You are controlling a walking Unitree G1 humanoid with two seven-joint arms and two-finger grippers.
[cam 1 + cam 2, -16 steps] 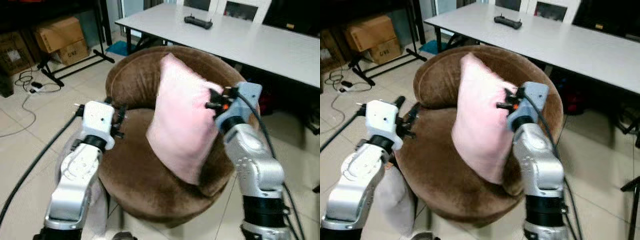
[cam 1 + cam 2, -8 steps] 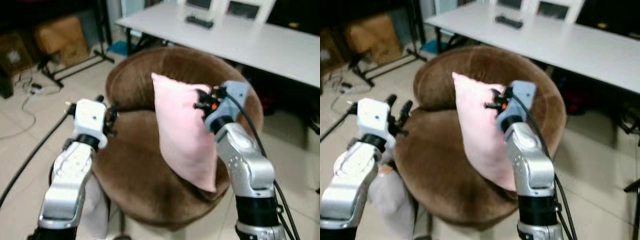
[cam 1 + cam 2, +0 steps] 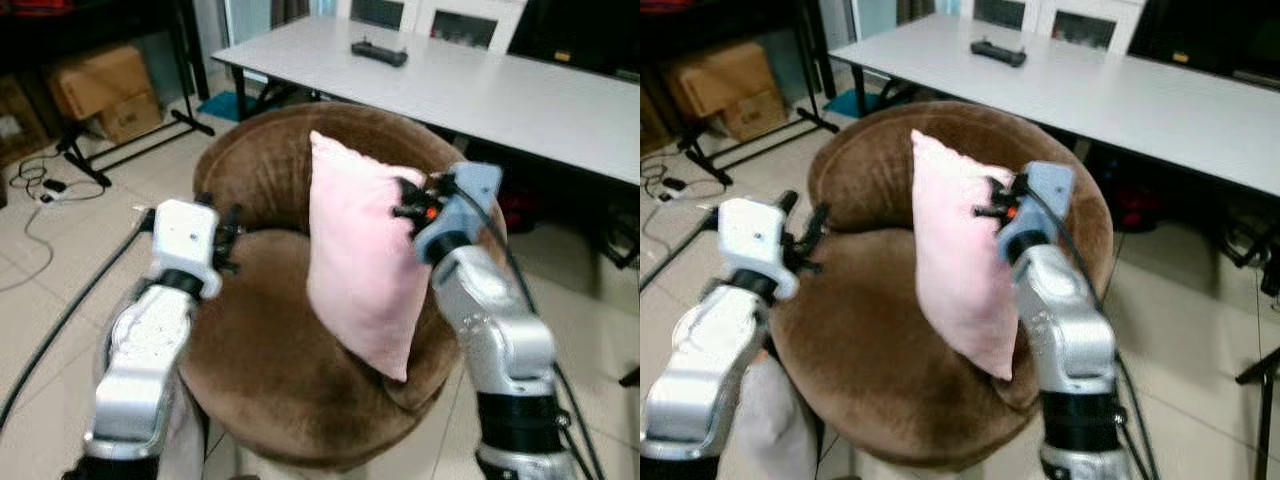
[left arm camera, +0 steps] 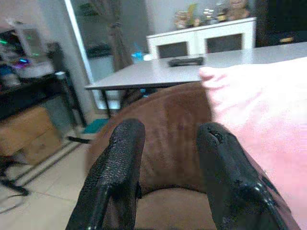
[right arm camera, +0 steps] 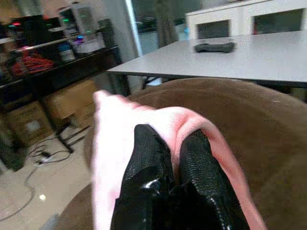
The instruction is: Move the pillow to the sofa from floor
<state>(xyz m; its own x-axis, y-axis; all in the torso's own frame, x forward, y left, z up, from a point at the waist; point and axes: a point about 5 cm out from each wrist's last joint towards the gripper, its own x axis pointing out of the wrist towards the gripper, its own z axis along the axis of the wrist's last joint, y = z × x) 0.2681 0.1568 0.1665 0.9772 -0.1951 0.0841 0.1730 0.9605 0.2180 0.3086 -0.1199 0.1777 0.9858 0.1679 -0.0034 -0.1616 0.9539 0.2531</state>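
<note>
A pink pillow (image 3: 358, 262) hangs upright over the seat of a round brown sofa chair (image 3: 262, 350), its lower corner down near the cushion. My right gripper (image 3: 404, 199) is shut on the pillow's upper right edge; in the right wrist view the fingers (image 5: 151, 165) pinch a fold of the pillow (image 5: 112, 139). My left gripper (image 3: 228, 232) is open to the left of the pillow, over the seat's left side, with nothing between its fingers (image 4: 117, 172).
A long white table (image 3: 500, 85) with a black controller (image 3: 378, 52) stands behind the chair. Cardboard boxes (image 3: 105, 85), a black stand (image 3: 130, 135) and cables (image 3: 40, 185) lie on the tiled floor to the left. A person's leg in pale trousers is below my left arm.
The right gripper has shifted the pillow slightly, so it now hangs more upright over the seat. The left gripper has stayed open beside it. The camera has shifted a little.
</note>
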